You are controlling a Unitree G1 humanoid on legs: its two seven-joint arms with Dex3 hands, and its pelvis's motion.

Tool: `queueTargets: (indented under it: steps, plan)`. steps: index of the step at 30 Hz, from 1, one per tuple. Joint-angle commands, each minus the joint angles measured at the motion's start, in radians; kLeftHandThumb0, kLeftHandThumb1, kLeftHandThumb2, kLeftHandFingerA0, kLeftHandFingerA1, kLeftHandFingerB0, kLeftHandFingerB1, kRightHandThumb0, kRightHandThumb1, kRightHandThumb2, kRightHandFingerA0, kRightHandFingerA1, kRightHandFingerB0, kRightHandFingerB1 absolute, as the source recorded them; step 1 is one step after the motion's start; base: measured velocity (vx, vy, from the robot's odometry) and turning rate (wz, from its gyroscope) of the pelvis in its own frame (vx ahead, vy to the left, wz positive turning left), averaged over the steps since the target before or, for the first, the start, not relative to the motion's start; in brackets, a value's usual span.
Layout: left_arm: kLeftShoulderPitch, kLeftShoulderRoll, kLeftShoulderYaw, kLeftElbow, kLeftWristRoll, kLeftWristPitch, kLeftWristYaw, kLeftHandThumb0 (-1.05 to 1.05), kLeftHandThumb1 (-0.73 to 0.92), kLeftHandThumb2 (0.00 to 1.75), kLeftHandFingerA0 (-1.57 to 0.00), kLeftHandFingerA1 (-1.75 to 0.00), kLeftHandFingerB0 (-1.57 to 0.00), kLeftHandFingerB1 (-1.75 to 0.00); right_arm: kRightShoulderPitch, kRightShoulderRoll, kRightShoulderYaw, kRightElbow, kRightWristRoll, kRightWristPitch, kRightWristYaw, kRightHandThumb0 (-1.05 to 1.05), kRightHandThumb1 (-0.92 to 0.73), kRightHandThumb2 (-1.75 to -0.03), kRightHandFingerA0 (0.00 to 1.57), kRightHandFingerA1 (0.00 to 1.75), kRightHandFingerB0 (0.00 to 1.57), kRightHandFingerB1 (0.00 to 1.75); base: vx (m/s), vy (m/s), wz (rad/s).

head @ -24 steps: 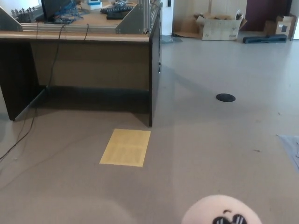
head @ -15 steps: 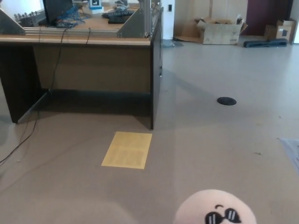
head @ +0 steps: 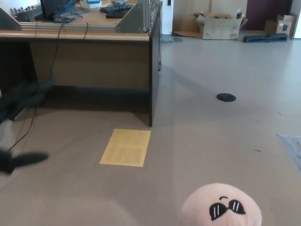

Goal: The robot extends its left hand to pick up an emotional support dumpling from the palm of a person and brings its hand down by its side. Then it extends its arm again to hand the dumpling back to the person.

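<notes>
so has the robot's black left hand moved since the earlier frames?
Yes. The black left hand, blurred, has entered from the left edge, in front of the wooden desk; earlier it was out of view.

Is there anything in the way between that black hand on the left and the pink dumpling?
Nothing visible does. Only floor and the flat yellow sheet lie between the blurred left hand and the dumpling.

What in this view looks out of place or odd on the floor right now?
Nothing spilled or damaged. A flat yellow paper sheet lies loose on the grey floor beside the brown wooden desk, slightly skewed. The pink round plush dumpling with black sunglasses sits at the bottom edge. The black left hand is motion-blurred at the left edge.
</notes>
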State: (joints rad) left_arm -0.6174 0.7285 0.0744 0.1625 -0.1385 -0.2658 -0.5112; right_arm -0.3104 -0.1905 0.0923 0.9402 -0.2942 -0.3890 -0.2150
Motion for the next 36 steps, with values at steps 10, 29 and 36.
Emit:
queueTargets:
  steps: [10,29,36]
  plan:
    - [-0.617,-0.018,-0.384,-0.301,0.012,0.361,-0.447,-0.56,0.32,0.56,-0.07,-0.31,0.00,-0.13,-0.045,-0.026,0.008,0.041,-0.017,-0.069,-0.043,-0.26,-0.57,-0.57,0.81,0.54,0.77,0.51,0.00,0.000,0.00]
    - [-0.863,-0.121,-0.703,-0.432,0.066,0.644,-0.650,-0.66,0.43,0.86,0.00,-0.05,0.00,0.00,-0.080,-0.025,0.039,0.067,-0.042,-0.065,-0.034,-0.23,-0.57,-0.56,0.83,0.54,0.75,0.50,0.00,0.000,0.00]
    - [-0.860,-0.170,-0.778,-0.431,0.137,0.656,-0.656,-0.71,0.41,0.88,0.00,-0.01,0.00,0.00,-0.100,-0.032,0.063,0.074,-0.068,-0.083,-0.056,-0.36,-0.62,-0.60,0.78,0.48,0.63,0.42,0.00,0.000,0.00]
